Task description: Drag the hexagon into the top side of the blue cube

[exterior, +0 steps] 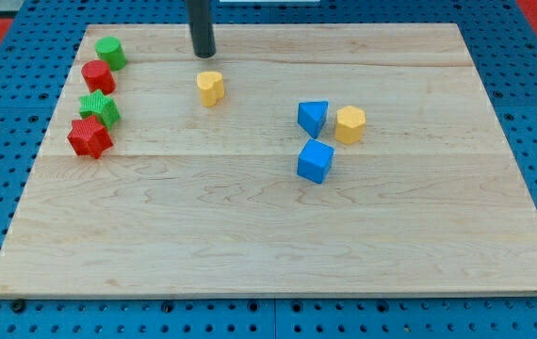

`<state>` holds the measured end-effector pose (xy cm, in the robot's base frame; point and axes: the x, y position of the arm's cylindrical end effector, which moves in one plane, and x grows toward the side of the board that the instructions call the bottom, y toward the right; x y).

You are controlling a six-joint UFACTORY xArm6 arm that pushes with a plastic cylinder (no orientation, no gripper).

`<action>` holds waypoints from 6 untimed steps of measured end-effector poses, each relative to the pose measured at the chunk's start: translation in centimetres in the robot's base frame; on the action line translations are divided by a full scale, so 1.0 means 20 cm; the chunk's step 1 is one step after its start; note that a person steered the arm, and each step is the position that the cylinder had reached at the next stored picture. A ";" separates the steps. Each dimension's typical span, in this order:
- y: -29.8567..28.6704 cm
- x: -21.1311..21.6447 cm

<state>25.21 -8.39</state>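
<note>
The yellow hexagon [349, 124] sits right of centre on the wooden board [268, 245]. The blue cube [315, 161] lies just below and to its left, a small gap apart. A blue triangular block [313, 118] stands directly left of the hexagon, close to it. My tip [203, 54] is near the view's top, far up and left of the hexagon, just above a yellow heart-shaped block [210, 88].
Along the left edge stand a green cylinder [110, 52], a red cylinder [98, 75], a green star [98, 108] and a red star [89, 137]. The board lies on a blue perforated surface.
</note>
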 end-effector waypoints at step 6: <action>1.10 0.64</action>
